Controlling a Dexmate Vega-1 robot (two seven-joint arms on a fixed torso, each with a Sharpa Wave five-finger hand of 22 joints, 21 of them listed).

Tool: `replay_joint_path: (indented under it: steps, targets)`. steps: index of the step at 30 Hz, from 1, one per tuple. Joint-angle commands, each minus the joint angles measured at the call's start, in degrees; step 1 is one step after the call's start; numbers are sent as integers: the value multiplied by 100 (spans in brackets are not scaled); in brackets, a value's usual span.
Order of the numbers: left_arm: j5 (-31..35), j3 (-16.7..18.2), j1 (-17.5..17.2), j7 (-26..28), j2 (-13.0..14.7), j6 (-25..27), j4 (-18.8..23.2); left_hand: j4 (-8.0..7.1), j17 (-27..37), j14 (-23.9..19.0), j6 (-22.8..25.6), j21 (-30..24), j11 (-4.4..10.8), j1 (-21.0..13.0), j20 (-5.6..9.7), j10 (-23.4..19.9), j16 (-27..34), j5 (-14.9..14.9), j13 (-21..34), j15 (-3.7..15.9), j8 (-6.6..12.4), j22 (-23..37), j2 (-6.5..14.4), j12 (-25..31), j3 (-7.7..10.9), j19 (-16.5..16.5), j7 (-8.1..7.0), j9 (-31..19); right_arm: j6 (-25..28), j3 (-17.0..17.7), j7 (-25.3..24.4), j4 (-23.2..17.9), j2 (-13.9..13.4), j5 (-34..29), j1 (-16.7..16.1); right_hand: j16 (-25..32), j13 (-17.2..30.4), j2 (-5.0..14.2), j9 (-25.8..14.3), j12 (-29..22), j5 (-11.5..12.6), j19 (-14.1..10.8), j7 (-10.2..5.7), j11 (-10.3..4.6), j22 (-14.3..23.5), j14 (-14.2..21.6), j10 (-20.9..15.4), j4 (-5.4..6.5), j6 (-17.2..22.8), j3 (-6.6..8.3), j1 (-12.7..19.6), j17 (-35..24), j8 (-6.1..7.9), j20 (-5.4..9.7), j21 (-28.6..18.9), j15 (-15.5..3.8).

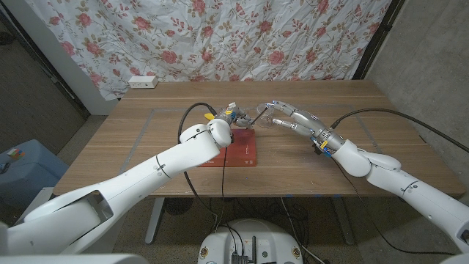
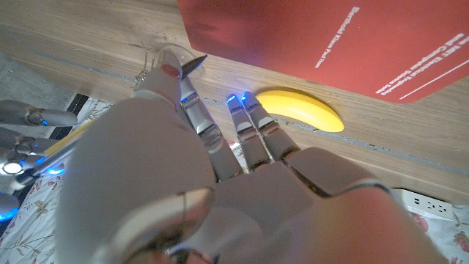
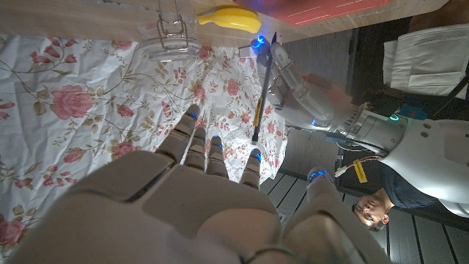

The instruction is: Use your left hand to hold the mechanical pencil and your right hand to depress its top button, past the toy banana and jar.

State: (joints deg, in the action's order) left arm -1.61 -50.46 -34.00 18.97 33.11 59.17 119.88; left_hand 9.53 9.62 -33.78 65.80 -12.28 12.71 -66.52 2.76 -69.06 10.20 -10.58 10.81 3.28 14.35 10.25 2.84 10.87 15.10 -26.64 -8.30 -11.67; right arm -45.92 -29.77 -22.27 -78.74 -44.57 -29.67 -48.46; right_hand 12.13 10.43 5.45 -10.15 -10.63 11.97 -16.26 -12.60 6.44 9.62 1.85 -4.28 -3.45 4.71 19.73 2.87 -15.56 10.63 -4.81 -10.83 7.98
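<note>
Pencil [image 3: 259, 110] is held up over the table's middle in the left hand's [image 1: 233, 115] clamped fingers; the right hand [image 1: 293, 119], fingers apart, is poised beside it. A sideways push could tip it loose.

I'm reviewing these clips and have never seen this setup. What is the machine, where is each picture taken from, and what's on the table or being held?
It is a two-armed robot with fingered hands at a wooden table. The wide picture looks down from its head; the other two come from cameras on each wrist, and those appear turned. The left hand holds a mechanical pencil up off the table. The right hand is close by with its fingers spread, not yet on the pencil's button. On the table lie a red mat, a toy banana and a clear jar.
</note>
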Motion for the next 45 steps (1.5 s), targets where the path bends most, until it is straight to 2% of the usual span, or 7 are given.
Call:
replay_joint_path:
  steps: [1, 45]
  targets:
    - [-1, 0, -17, 14, 7, 5, 26, -4, 15, -65, 3, -4, 22, -12, 410, -79, 7, -36, 25, 959, -9, 21, 62, 32, -6, -11, 19, -21, -3, -12, 24, -17, 6, -7, 3, 35, 1, 97, -4, -25, 40, 21, -5, 9, 4, -5, 27, 28, 63, 2, -28, -27, 24, 11, 10, -23]
    - [7, -35, 62, -67, -8, -50, -84, -2, 13, -66, 9, -2, 22, -25, 410, -79, 5, -36, 26, 961, 1, 21, 74, 33, -26, -6, 15, -41, -253, -101, 291, 352, 203, 288, 178, 39, 3, 72, -4, -29, 50, 26, -7, -38, 3, -12, 36, 47, 177, 10, -44, -26, 33, 19, 3, -38]
